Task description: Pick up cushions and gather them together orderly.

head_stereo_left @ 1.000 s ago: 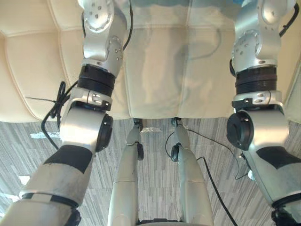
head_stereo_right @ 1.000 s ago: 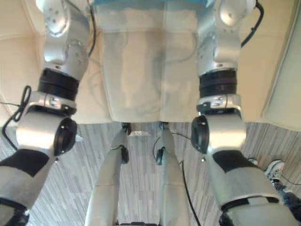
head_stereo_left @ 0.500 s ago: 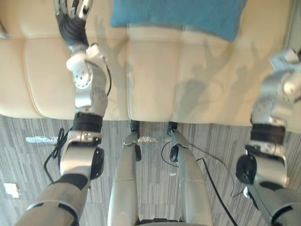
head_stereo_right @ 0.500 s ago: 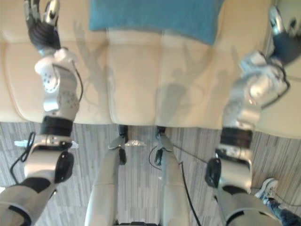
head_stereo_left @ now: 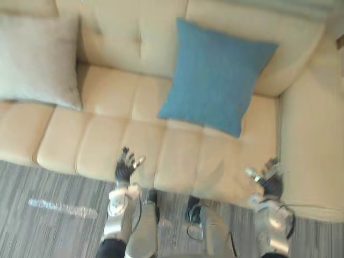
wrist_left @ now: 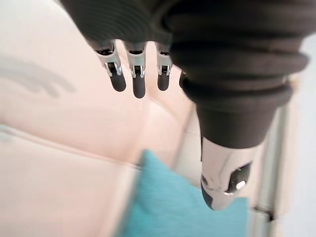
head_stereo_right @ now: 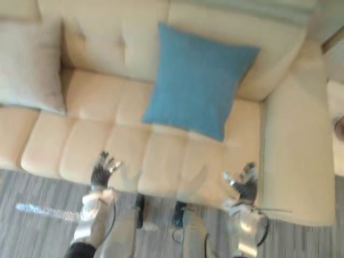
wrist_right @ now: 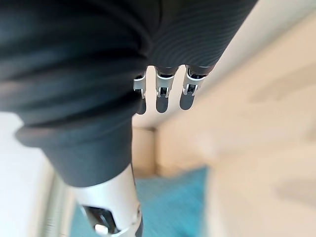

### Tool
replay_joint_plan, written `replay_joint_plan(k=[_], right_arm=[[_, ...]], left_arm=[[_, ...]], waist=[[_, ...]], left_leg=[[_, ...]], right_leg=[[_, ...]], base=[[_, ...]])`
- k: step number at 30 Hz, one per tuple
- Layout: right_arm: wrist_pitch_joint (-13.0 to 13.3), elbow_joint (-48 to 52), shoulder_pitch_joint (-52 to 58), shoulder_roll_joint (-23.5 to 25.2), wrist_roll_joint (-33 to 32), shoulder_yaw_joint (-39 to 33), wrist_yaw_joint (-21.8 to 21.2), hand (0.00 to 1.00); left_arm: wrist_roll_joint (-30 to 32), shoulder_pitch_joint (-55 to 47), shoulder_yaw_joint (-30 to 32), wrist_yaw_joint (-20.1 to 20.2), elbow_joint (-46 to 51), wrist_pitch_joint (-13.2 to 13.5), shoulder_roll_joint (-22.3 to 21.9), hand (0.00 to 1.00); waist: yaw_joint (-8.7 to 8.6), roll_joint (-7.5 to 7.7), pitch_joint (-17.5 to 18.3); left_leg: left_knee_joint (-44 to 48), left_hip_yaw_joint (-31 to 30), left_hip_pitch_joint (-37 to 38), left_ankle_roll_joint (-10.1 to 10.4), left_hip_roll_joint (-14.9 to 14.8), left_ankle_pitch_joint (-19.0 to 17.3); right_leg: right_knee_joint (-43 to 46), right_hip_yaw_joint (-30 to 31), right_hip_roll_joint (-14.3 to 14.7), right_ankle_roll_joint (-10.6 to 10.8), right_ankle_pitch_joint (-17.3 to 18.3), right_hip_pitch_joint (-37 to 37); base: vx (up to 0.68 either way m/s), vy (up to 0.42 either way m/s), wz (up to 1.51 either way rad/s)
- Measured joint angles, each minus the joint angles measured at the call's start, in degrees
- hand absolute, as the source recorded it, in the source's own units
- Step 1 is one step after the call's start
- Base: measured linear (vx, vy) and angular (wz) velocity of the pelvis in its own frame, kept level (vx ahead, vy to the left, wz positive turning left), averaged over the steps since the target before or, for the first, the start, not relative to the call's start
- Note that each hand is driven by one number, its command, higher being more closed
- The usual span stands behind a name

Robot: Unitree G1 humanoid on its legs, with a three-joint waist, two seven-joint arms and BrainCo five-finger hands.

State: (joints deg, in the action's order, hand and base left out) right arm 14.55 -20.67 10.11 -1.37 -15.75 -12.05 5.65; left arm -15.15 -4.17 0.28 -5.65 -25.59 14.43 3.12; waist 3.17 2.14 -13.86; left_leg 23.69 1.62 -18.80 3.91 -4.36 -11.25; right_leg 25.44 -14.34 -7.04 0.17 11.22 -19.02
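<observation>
Left eye view: blue cushion [head_stereo_left: 217,75] is leaning on the sofa [head_stereo_left: 107,145] backrest, at 1 o'clock from the left hand [head_stereo_left: 125,167]; grey cushion [head_stereo_left: 37,59] is leaning at its 10 o'clock, well apart.
Right eye view: right hand [head_stereo_right: 244,187] is hovering by the seat's front edge, blue cushion at its 11 o'clock.
Left wrist view: fingers [wrist_left: 138,83] are stretching straight, gripping nothing.
Right wrist view: fingers [wrist_right: 162,98] are reaching straight, likewise empty.
Handling: cushions are probably light, soft and squashy; pinching opposite side edges should suit.

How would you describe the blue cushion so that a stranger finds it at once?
Look at the cream sofa. Toward its right corner, the blue cushion leans against the backrest. The other cushion, far left, is pale beige, so colour alone sets it apart.
</observation>
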Motion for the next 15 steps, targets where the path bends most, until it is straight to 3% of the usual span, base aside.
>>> replay_joint_plan(k=[8,15], right_arm=[[-2.6,-21.2,4.1,2.7,-0.1,0.8,-3.4,0.0],[-3.8,-28.4,2.6,2.4,0.0,-1.4,-3.4,0.0]], left_arm=[[7.5,-4.5,3.1,0.9,-21.3,-2.5,-2.4,0.0],[10.6,-3.4,4.4,1.1,-26.3,-2.7,-2.1,0.0]], waist=[[-0.46,-1.06,9.3],[-0.35,-1.16,10.5]], left_leg=[[-7.9,1.8,10.4,0.2,-0.2,0.5],[-12.7,3.2,14.9,0.2,-0.3,2.1]], right_leg=[[-8.1,0.1,0.8,1.2,-1.3,10.0],[-16.6,1.5,2.3,1.9,-5.6,15.1]], base=[[0.08,0.025,-0.05],[0.08,0.023,-0.14]])
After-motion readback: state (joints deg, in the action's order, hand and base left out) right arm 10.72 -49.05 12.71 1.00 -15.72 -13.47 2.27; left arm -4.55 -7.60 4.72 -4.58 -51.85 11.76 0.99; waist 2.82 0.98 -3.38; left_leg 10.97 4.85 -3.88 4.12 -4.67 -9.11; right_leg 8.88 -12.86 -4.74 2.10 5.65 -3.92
